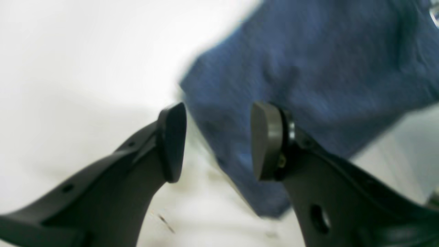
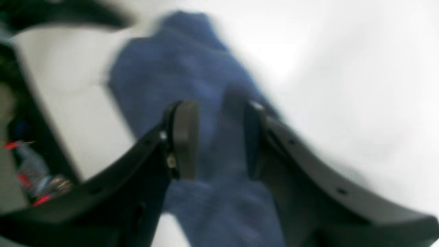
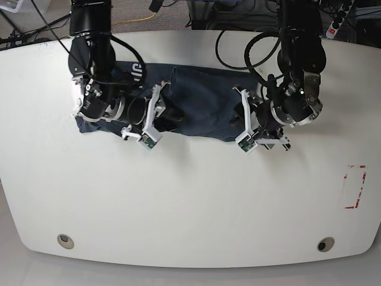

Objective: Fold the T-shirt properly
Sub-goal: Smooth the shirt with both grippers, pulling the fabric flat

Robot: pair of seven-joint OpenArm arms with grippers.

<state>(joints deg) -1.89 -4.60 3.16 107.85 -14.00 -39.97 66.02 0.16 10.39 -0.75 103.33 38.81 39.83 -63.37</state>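
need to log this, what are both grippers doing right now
left gripper: open, jaws empty, beside T-shirt edge
right gripper: part open, jaws empty, above T-shirt fabric

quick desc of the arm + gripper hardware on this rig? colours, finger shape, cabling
Both arms are black, jointed, with black cables looping beside the upper links. Left gripper and right gripper: matte black curved fingers with round holes, ending in flat, rounded dark grey pads. From the base view, white bracket pieces with small green circuit boards sit at each wrist.
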